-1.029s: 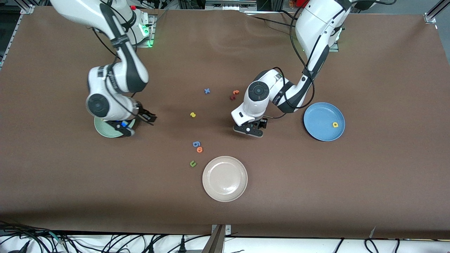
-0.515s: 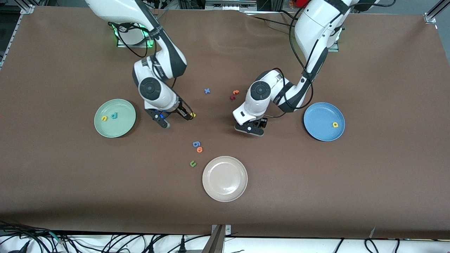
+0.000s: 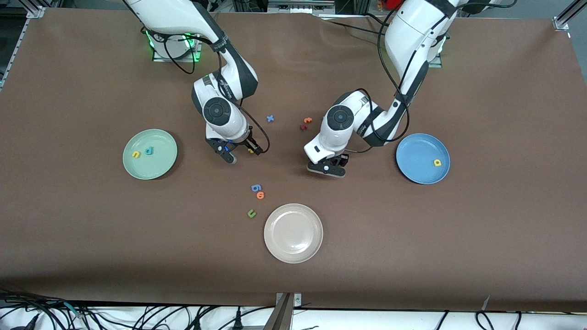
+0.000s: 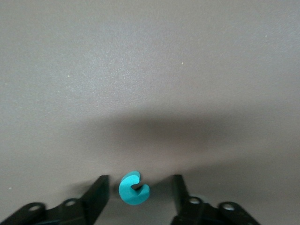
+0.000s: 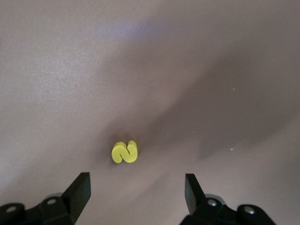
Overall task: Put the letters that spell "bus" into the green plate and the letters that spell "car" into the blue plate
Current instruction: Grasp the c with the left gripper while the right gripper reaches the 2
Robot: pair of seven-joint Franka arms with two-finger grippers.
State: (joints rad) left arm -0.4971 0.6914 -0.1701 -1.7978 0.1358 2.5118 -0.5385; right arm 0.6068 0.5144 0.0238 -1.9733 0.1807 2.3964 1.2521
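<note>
Left gripper (image 4: pixel 137 199) straddles the teal c (image 4: pixel 134 188), jaws apart (not touching); right gripper (image 5: pixel 137 194), jaws wide, hovers over the yellow s (image 5: pixel 124 152).

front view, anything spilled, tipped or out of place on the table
Nothing stands out. The green plate, blue plate and beige plate sit flat, and the loose letters lie scattered on the table, unsorted rather than spilled.

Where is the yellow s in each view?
Front view: s on the table, mostly hidden under the right end effector.
Right wrist view: s on the table, just ahead of that open end effector.
Left wrist view: not in it.
Shared landmark: right end effector.
</note>
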